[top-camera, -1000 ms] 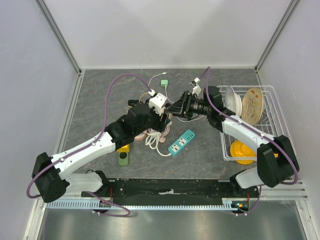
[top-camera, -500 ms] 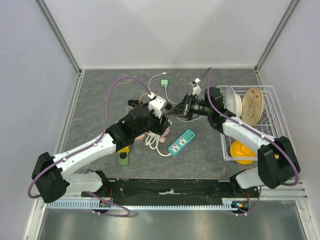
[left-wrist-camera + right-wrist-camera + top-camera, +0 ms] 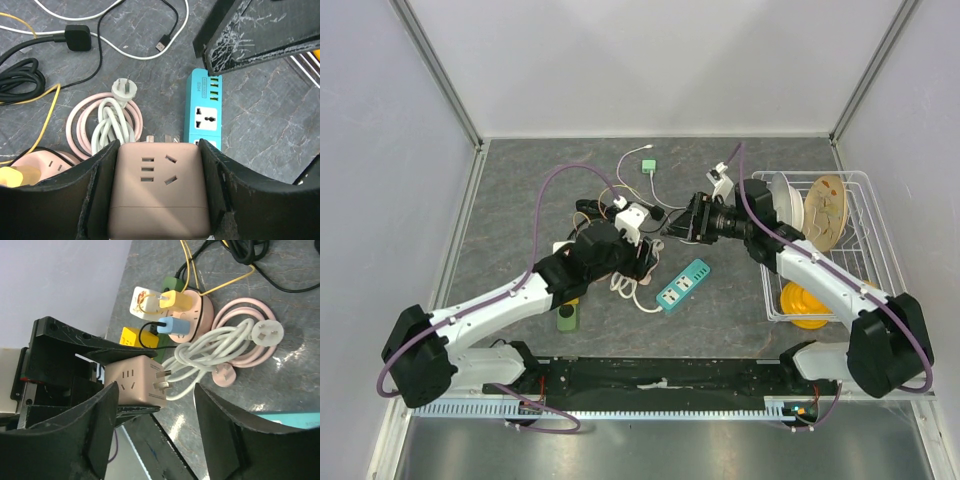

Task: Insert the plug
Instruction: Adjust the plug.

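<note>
- The left claw [image 3: 159,150] is clamped on a pink cube socket [image 3: 157,192], one finger [image 3: 95,195] flat against each side (its slotted face looks up at the wrist camera).
- Metal prongs jut from the cube's far face.
- The right claw [image 3: 156,386] stands spread with nothing between its fingers, just at 3 o'clock of the cube from overhead.
- The white three-pin plug [image 3: 123,90] lies loose on the grey surface [image 3: 520,200], at 11 o'clock of the cube in the left wrist view, at the end of its bundled white cord.
- That cord rests on a pink cable coil [image 3: 80,117].
- A teal power strip [image 3: 682,284] lies at 5 o'clock of the cube from overhead, apart from both claws.
</note>
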You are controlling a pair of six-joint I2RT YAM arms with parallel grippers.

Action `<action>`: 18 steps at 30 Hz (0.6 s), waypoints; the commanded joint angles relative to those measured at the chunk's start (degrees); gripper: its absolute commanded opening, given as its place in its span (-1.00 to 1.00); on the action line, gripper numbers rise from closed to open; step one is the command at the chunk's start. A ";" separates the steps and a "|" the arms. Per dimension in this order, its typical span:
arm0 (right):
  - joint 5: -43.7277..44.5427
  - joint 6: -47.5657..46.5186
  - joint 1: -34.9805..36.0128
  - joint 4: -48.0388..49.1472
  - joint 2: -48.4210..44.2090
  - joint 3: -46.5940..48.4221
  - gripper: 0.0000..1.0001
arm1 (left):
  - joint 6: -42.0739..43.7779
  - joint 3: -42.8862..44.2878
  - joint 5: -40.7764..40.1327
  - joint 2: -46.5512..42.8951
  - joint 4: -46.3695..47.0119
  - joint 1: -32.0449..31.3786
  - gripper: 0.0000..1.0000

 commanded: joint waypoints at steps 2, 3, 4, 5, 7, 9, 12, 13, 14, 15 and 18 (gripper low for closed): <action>1.91 -9.22 -0.03 -8.50 -3.40 3.51 0.52 | -2.80 0.02 3.64 -2.71 5.33 0.93 -0.76; 1.74 -9.92 -0.03 -8.33 -4.02 2.98 0.54 | -3.42 0.64 3.55 -2.36 4.46 1.11 -0.77; 1.65 -10.72 0.06 -8.06 -4.72 2.28 0.58 | -4.38 1.43 1.98 -1.74 2.97 1.46 -0.80; 2.08 -11.77 0.23 -7.71 -6.12 0.71 0.60 | -7.53 4.14 0.92 -0.17 1.74 2.16 -0.81; 3.40 -15.45 0.76 -6.75 -7.89 -1.06 0.64 | -12.28 7.22 -0.31 2.29 -3.51 3.83 -0.88; 6.02 -18.26 2.25 -2.99 -10.87 -4.83 0.67 | -20.02 12.06 1.08 6.51 -7.75 7.08 -0.91; 11.11 -20.56 5.59 3.34 -13.43 -9.76 0.74 | -26.70 16.28 6.36 10.12 -11.63 9.46 -0.93; 12.79 -20.91 6.73 4.32 -13.61 -10.64 0.77 | -27.85 17.16 6.80 10.65 -12.50 9.46 -0.93; 14.03 -21.27 9.00 5.38 -13.26 -12.13 0.78 | -29.77 18.91 7.06 11.18 -14.08 9.55 -0.93; 16.39 -21.36 10.07 7.82 -13.00 -12.84 0.78 | -30.58 19.80 7.41 12.14 -15.14 9.55 -0.93; 19.66 -20.40 12.89 15.27 -12.12 -15.56 0.80 | -33.30 22.44 8.64 13.11 -18.31 9.55 -0.92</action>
